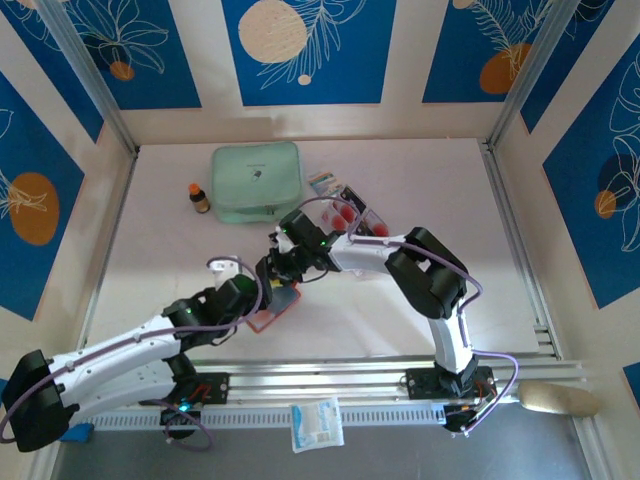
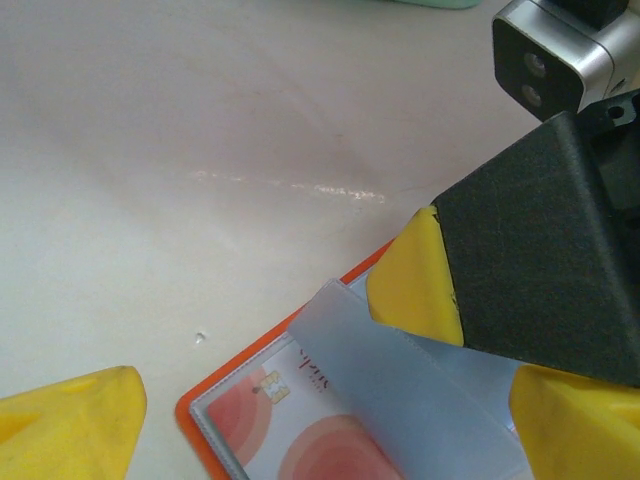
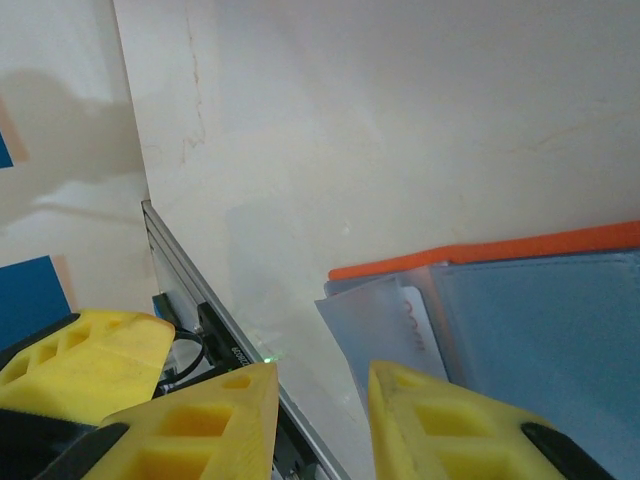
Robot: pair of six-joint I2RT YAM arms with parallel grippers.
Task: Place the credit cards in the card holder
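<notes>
White table (image 1: 420,180), boxed in by cream walls (image 1: 400,60) carrying blue leaf panels. The card holder (image 1: 275,310) lay open near the front centre, between the two claws. It had an orange rim and cloudy clear sleeves (image 2: 420,400), and one card (image 2: 300,445) with red circles showed under them. The left gripper (image 2: 325,395) was spread wide over it, holding nothing. The right gripper (image 3: 322,385) was narrowed, one finger touching a raised flap; could not tell whether it pinched.

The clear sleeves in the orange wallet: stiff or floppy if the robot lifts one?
Probably floppy: one clear sleeve bows up off the card holder rather than lying flat. Likely thin and light: a credit card shows through the sleeve under it.
</notes>
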